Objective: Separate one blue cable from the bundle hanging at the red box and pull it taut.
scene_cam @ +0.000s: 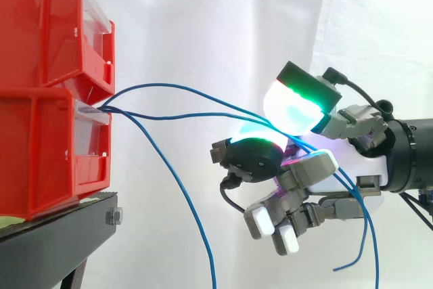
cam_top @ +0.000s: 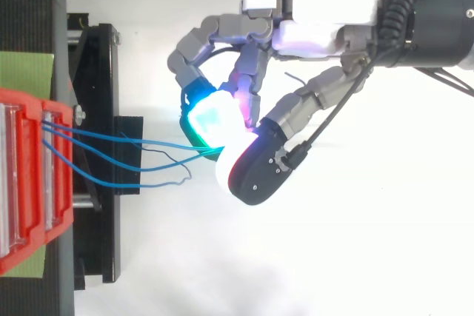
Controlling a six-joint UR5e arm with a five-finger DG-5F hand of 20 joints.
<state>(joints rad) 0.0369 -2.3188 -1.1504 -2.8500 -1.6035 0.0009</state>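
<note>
A: We've got the hand [scene_cam: 352, 162] right of the bins, two thick glowing pads [scene_cam: 294, 105] clamped on thin blue cable [scene_cam: 196, 114], other fingers curled under.
B: One strand?
A: No, more than one runs between the pads. Strands run left into the glossy red box [scene_cam: 47, 147] on the black stand [scene_cam: 61, 225]; one loop leaves the bottom edge.
</note>
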